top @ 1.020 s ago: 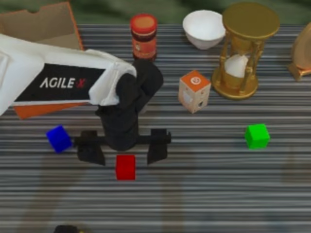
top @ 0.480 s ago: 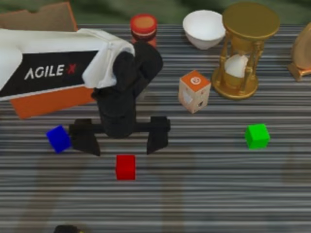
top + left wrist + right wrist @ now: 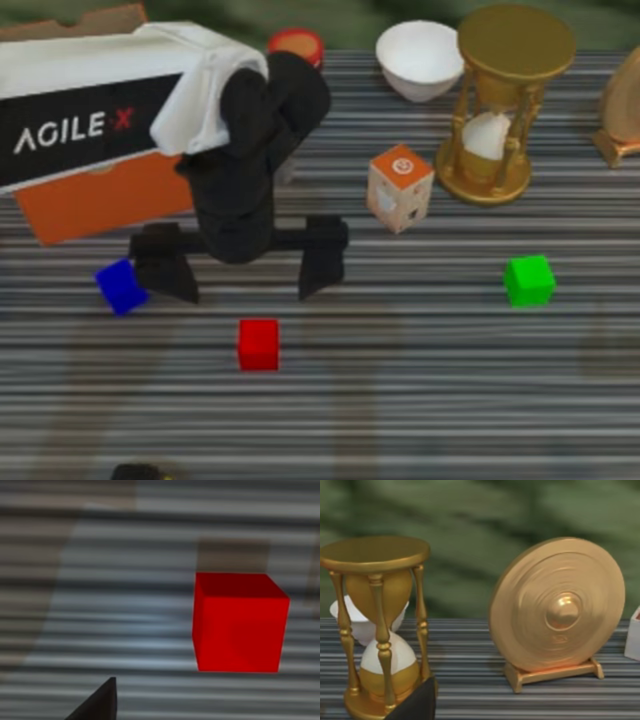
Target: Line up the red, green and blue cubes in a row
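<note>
The red cube (image 3: 258,343) rests on the striped table, nearer the front edge than my left gripper (image 3: 242,268). That gripper hangs open and empty, its two black fingers (image 3: 322,262) spread wide. One finger partly overlaps the blue cube (image 3: 119,288) at the left. The green cube (image 3: 529,280) sits alone at the right. In the left wrist view the red cube (image 3: 240,625) fills the right side, with one fingertip (image 3: 102,702) at the edge. My right gripper (image 3: 485,716) is outside the top view; its wrist view shows one fingertip (image 3: 420,702) set wide to one side.
A beige box with an orange top (image 3: 400,187) stands mid-table. Behind it are a gold hourglass (image 3: 505,110), a white bowl (image 3: 420,58) and a red jar (image 3: 296,44). An orange cardboard box (image 3: 100,200) lies under the left arm. A gold disc on a stand (image 3: 560,612) is at the far right.
My left arm has drawn back toward the far left side, its open gripper moving away from the red cube. The cubes have not moved.
</note>
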